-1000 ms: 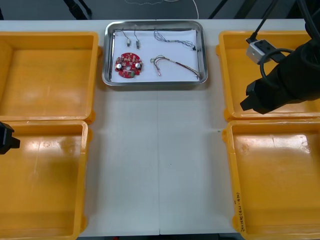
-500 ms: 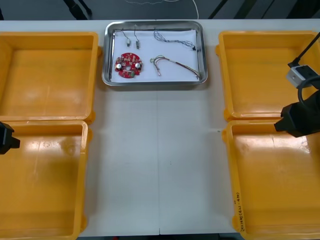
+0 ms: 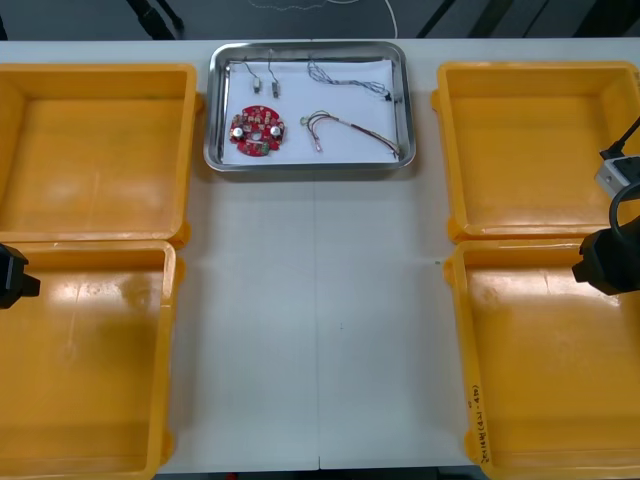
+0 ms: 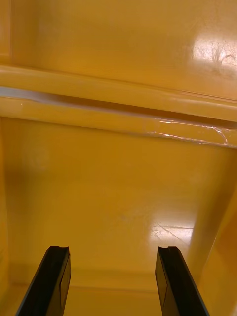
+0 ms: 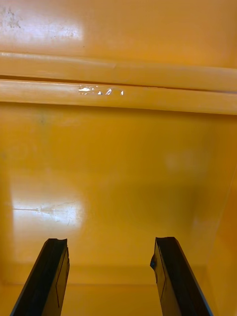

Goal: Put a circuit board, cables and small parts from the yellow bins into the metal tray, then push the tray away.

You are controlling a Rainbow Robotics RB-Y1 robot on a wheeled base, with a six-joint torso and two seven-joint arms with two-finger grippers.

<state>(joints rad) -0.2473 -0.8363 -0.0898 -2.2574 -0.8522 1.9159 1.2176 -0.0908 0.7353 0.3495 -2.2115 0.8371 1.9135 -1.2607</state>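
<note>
Desk (image 3: pixel 320 330) holds loaded tray (image 3: pixel 306 165) at far edge, seemingly pushed clear. Left gripper (image 5: pixel 110 242) and right gripper (image 4: pixel 113 251) hang open, empty, over bins (image 3: pixel 540 150) flanking tray, likely parked.

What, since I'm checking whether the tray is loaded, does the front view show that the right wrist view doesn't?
The front view adds the shiny metal tray, white inside, at the table's far edge, holding a round red circuit board, two thin cables and small metal parts, plus the left arm at the near left bin. The right wrist view adds the black fingers of the right gripper, apart and empty. Both share the right-side yellow plastic bins.
</note>
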